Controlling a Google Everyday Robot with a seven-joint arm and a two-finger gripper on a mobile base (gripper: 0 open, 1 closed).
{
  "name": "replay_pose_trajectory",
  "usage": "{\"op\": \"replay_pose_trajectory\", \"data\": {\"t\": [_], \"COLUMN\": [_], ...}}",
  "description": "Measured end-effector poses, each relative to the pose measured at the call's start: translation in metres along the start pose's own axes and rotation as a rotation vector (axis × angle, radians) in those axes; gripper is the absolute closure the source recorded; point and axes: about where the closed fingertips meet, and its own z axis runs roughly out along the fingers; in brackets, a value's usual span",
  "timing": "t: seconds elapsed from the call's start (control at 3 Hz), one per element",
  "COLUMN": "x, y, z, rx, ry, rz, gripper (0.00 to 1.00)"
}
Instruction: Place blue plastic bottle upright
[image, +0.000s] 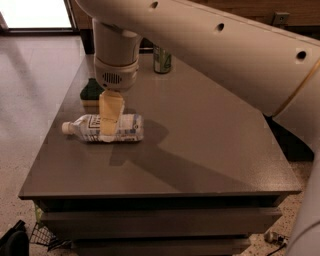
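Note:
The blue plastic bottle lies on its side on the left part of the grey table. It is clear, with a white label, and its white cap points left. My gripper hangs from the white arm directly over the middle of the bottle. Its yellowish tip overlaps the label and hides part of it. I cannot tell whether it touches the bottle.
A green drink can stands upright at the table's far edge. A green and yellow sponge lies just behind the bottle by the left edge. The big white arm spans the upper right. Floor lies to the left.

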Motion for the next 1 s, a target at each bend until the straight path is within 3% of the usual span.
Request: {"op": "replay_pose_trajectory", "data": {"t": [1.0], "x": [-0.024], "y": [0.005], "z": [0.045], "rx": [-0.024], "ry": [0.050], "rz": [0.045], "gripper": [0.00]}}
